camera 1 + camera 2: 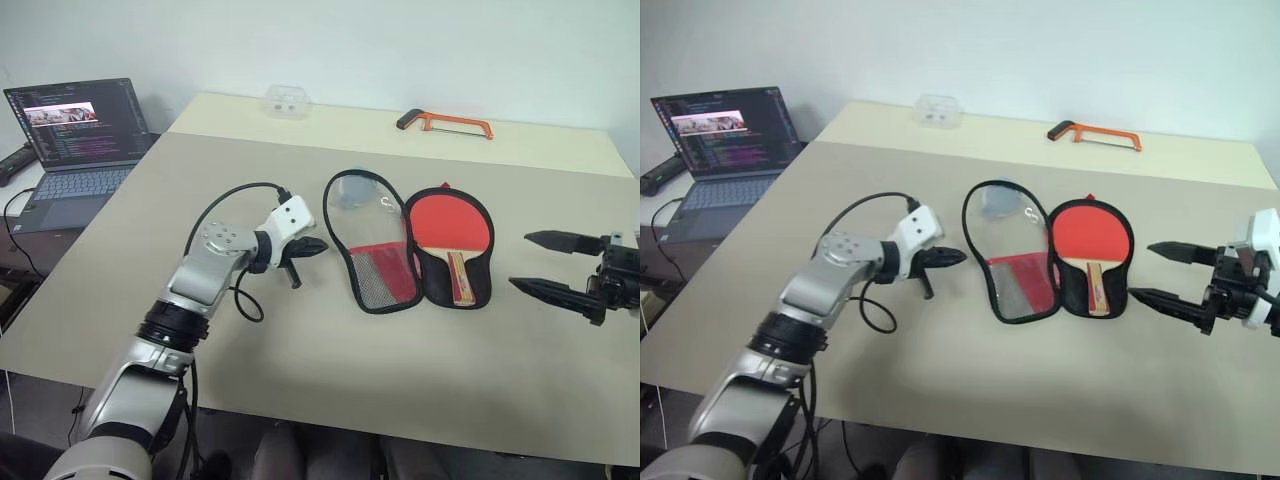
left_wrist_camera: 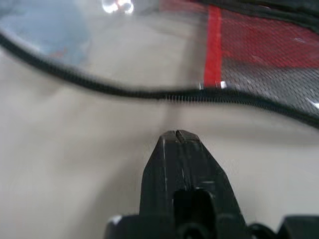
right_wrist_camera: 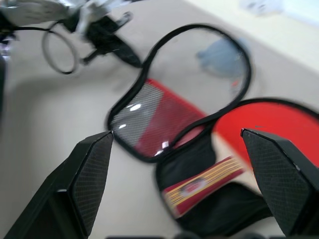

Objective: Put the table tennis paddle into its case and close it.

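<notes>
Open paddle-shaped black zip case [image 1: 400, 250], clear-and-mesh lid half flopped toward left gripper [image 1: 305, 248], just ahead of its pinched-shut, empty tips. Red-faced wooden-handled table tennis paddle [image 1: 452, 232] already in right half, long axis running away from robot. Left clearly nearer lid; right gripper [image 1: 545, 262] splayed wide, empty, beyond paddle side. Beige tabletop [image 1: 300, 340]; orange hacksaw [image 1: 445, 122], laptop [image 1: 75, 135] well apart.

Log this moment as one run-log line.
paddle: in open case, right half | flap: open, lying left | left tool: shut, empty, beside flap edge | right tool: open, right of case
</notes>
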